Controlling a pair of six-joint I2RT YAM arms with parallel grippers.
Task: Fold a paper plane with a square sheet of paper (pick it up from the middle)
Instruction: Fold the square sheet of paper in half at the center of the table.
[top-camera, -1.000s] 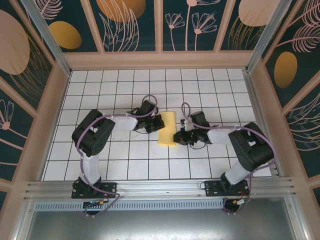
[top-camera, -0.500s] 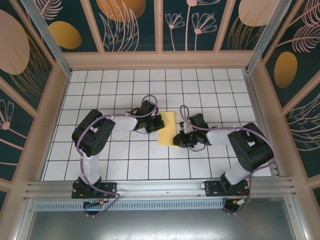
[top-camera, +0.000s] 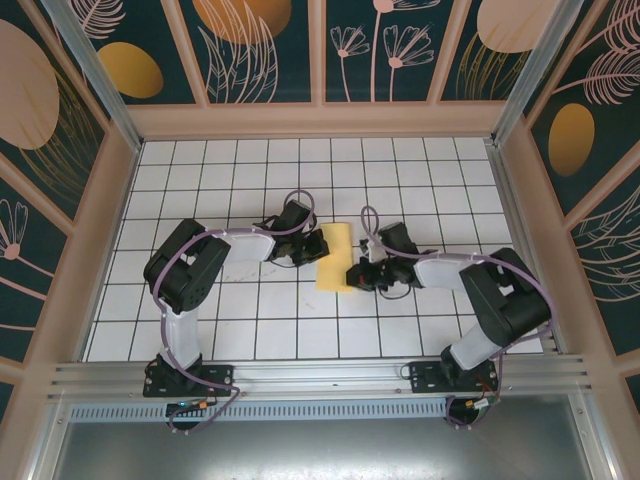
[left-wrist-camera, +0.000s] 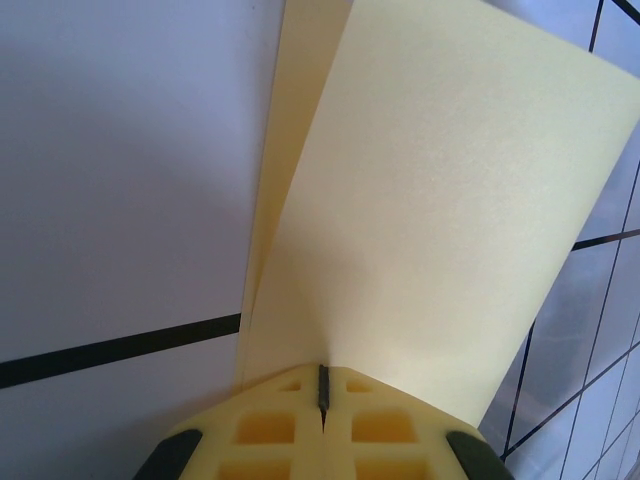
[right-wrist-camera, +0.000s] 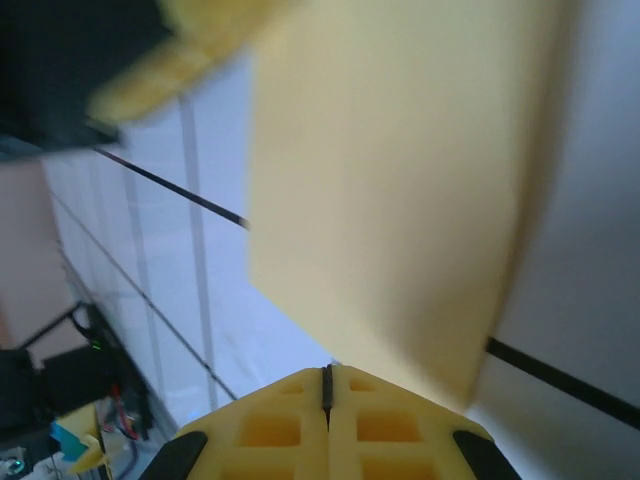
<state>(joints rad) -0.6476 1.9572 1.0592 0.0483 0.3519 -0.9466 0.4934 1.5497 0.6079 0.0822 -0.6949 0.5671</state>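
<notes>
The square sheet of paper (top-camera: 337, 252) lies folded in half as a pale-yellow upright rectangle at the table's middle. My left gripper (top-camera: 320, 247) is shut on its left edge. In the left wrist view the sheet (left-wrist-camera: 430, 220) fans out from the closed tips (left-wrist-camera: 323, 375) in two layers, the upper one lifted. My right gripper (top-camera: 354, 274) sits at the sheet's lower right edge, jaws shut. In the right wrist view its tips (right-wrist-camera: 326, 375) meet just short of the paper's (right-wrist-camera: 400, 180) near edge, with nothing seen between them.
The white grid table (top-camera: 250, 180) is boxed in by wooden-framed patterned walls (top-camera: 90, 250). An aluminium rail (top-camera: 320, 375) with both arm bases runs along the near edge. Free tiles lie behind and beside the arms.
The right gripper shifted slightly left and toward the near edge, then back a little along the paper's lower right edge. The left gripper and the sheet have stayed put.
</notes>
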